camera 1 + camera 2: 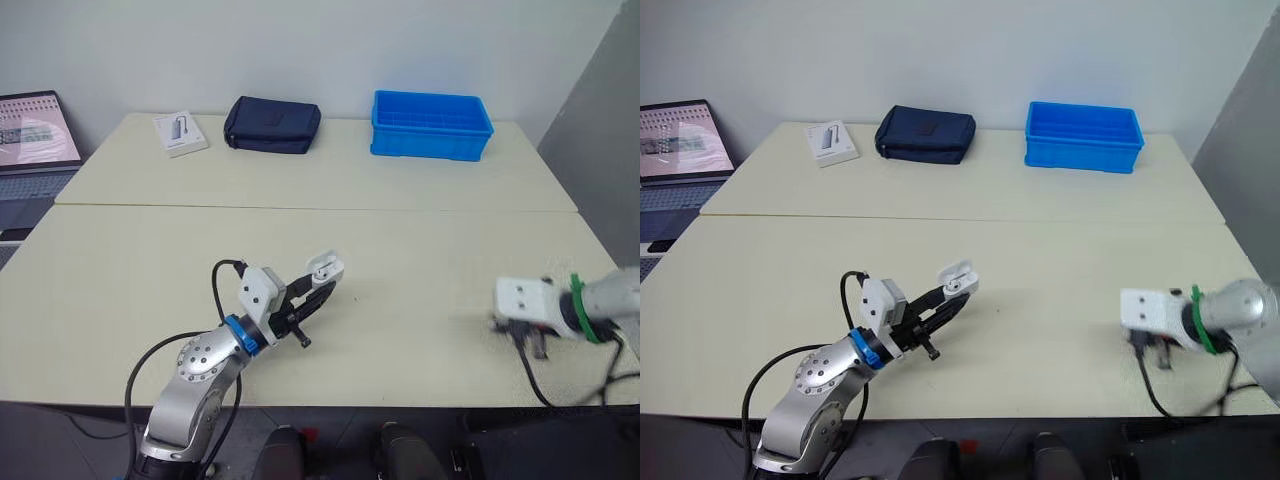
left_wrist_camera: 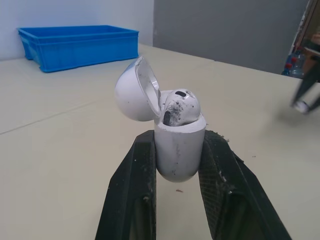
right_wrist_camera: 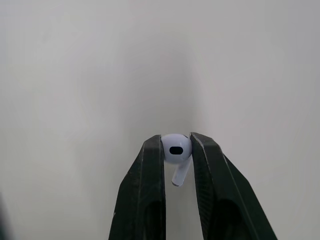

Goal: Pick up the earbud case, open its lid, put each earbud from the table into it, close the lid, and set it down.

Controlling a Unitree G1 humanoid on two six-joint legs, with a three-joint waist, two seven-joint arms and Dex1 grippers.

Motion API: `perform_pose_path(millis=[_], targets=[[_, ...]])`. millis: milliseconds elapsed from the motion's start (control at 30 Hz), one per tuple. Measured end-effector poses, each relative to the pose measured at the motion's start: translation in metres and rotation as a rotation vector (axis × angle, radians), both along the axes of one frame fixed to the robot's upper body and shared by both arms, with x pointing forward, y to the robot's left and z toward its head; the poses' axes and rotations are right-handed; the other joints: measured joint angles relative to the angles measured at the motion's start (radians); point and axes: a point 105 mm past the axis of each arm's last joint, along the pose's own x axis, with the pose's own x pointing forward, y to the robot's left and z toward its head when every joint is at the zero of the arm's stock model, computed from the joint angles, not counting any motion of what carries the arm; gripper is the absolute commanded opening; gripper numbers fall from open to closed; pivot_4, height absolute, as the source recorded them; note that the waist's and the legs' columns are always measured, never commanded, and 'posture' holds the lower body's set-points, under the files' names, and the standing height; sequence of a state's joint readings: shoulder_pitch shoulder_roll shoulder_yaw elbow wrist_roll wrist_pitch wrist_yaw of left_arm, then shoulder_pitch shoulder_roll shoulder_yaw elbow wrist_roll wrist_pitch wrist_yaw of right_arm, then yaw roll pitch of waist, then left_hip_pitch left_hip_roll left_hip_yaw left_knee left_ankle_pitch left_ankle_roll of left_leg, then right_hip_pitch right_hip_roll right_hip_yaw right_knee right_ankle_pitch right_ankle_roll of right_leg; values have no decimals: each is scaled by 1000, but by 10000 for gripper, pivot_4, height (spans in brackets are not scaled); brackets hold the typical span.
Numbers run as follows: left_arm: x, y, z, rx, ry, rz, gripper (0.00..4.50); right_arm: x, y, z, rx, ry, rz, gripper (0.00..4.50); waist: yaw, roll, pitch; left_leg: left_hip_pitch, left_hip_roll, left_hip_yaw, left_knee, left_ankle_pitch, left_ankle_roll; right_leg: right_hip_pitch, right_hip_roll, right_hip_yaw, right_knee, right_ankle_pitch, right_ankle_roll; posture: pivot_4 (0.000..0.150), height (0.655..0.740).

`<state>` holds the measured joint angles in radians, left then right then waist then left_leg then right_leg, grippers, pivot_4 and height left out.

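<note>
The white earbud case (image 2: 178, 145) is pinched between the two black fingers of my left gripper (image 1: 322, 285) above the near table, left of centre. Its lid (image 2: 136, 90) is swung open, and one earbud (image 2: 181, 106) sits in the case. At the near right of the table, my right gripper (image 3: 176, 150) is shut on a second white earbud (image 3: 176, 151), held by its head with the stem hanging between the fingers. In the eye views that gripper (image 1: 530, 340) points down toward the tabletop.
At the far side of the back table stand a blue plastic bin (image 1: 430, 124), a dark navy pouch (image 1: 272, 124) and a small white box (image 1: 180, 133). A laptop (image 1: 35, 135) sits off the table's far left. A seam (image 1: 300, 207) joins the two cream tables.
</note>
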<state>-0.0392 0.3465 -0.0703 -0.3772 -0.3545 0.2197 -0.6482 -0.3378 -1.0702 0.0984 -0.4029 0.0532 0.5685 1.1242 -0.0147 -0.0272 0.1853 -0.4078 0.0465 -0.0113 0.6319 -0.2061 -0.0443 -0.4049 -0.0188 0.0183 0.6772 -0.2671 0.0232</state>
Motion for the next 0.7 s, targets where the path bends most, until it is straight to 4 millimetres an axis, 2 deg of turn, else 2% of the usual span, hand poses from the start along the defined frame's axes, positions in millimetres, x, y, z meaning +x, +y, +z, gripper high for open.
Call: perform_pose_path(millis=[67,167,267,400,700], targets=[[1,-1,4,-4,-20,-4,7798,12,27,20,138,-87,31,3873,-1,0,0,0,0,-1,-1,0,0,0,0,-1,0,0,0,1500,7376],[5,-2,4,-8,-21,-5,7798,27,77,48,461,-195,52,3873,-2,-1,0,-2,0,-2,-2,0,0,-1,1,-1,0,0,1,1500,7376],[7,-4,7,-17,-31,-10,7798,29,107,64,679,-251,52,3873,3,-1,0,-4,0,-4,-2,0,0,-1,0,-3,0,0,1,1500,7376],[11,-5,10,-19,-47,-15,7798,25,125,78,885,-268,35,3873,11,-1,0,-5,0,-4,-1,0,0,-2,0,-3,0,0,1,1500,7376],[13,-6,11,-20,-48,-22,7798,21,134,59,955,-208,-7,3873,8,0,0,-2,1,-4,-1,0,0,-1,1,-3,2,0,0,1500,7376]])
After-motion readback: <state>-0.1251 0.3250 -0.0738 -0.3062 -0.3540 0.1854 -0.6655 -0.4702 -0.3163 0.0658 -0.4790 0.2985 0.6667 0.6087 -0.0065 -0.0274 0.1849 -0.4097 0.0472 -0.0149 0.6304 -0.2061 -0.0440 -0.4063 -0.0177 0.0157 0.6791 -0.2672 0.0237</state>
